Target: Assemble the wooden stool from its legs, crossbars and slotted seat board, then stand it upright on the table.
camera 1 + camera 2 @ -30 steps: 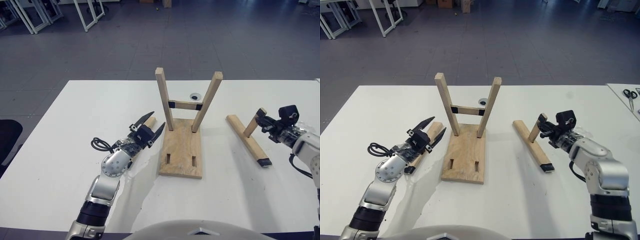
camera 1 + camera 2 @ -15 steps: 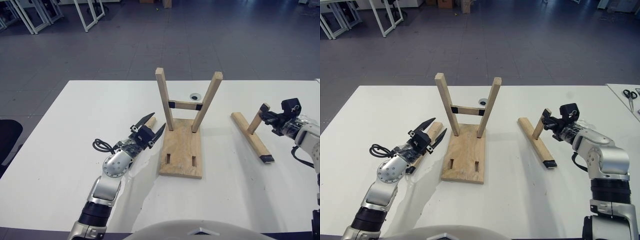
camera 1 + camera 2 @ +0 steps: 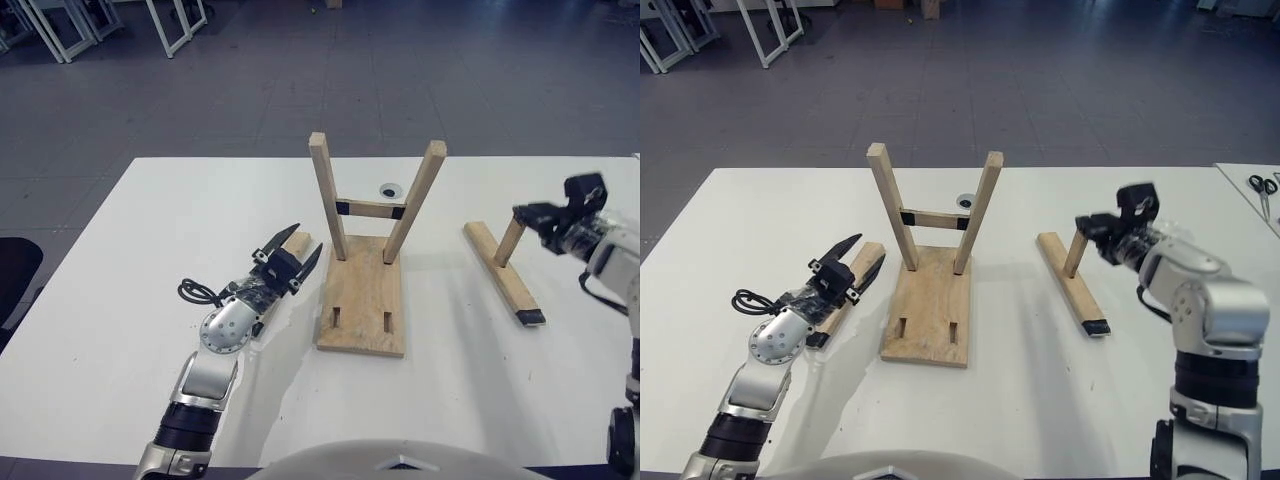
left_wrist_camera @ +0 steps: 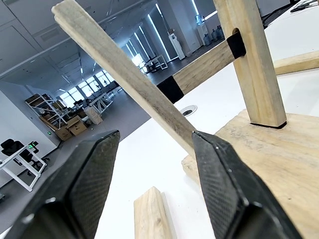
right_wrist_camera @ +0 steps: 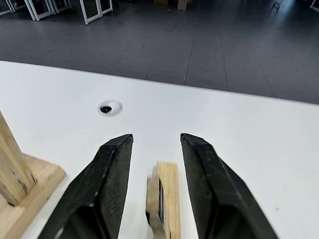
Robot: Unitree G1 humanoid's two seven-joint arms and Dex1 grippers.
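The slotted seat board (image 3: 362, 300) lies flat mid-table with two legs (image 3: 327, 195) standing in it, joined by a crossbar (image 3: 370, 210). My left gripper (image 3: 308, 237) is open just over the end of a loose leg (image 3: 864, 268) beside the board's left edge; the left wrist view shows that leg's end (image 4: 152, 216) between the fingers (image 4: 84, 194). To the right lies another leg (image 3: 503, 275) with a crossbar (image 3: 510, 240) sticking up. My right gripper (image 3: 527, 212) is open, its fingers (image 5: 112, 174) straddling that crossbar's top end (image 5: 164, 194).
A round cable hole (image 3: 390, 190) sits in the white table (image 3: 150, 260) behind the stool frame. Scissors (image 3: 1262, 185) lie at the far right edge. A black cable loop (image 3: 195, 292) hangs by my left wrist. Bare tabletop spreads in front of the board.
My right gripper has moved right and upward, and the leg with its crossbar has slid a little right with it. The left gripper has shifted slightly left.
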